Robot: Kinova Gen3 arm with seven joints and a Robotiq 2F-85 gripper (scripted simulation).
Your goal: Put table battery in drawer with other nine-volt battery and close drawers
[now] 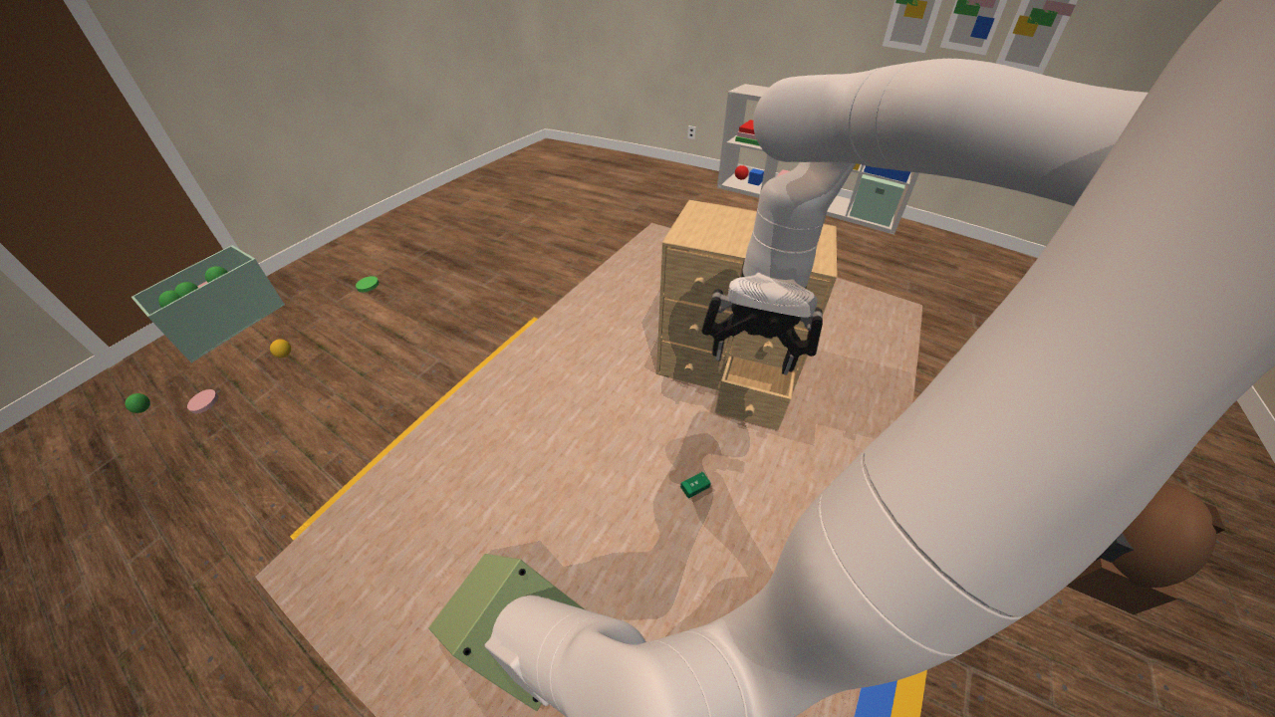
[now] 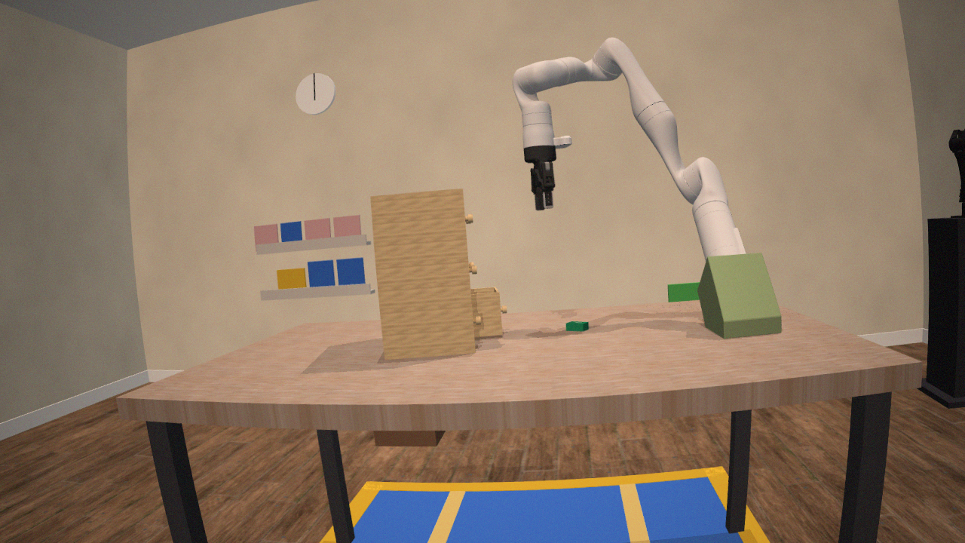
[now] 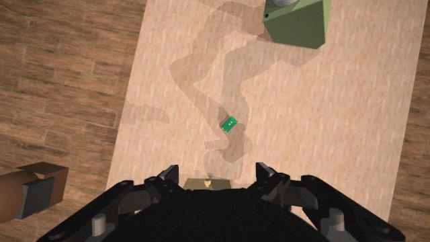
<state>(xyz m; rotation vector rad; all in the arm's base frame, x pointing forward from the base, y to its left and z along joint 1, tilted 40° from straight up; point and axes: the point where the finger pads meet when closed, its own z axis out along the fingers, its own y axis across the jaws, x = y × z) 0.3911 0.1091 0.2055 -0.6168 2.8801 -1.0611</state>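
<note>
Gripper [image 1: 760, 343] fingers were spread apart, empty, frame centre. Battery [image 1: 695, 484] untouched; open drawer [image 1: 756, 388] looked batteryless, misplacement risk.

No words, numbers or brand names can be read anywhere. The small green nine-volt battery [image 3: 229, 124] lying on the table carries two tiny pale marks on its top face, too small to make out. The round white clock [image 2: 315, 93] on the wall has one dark vertical line and no numerals.
</note>
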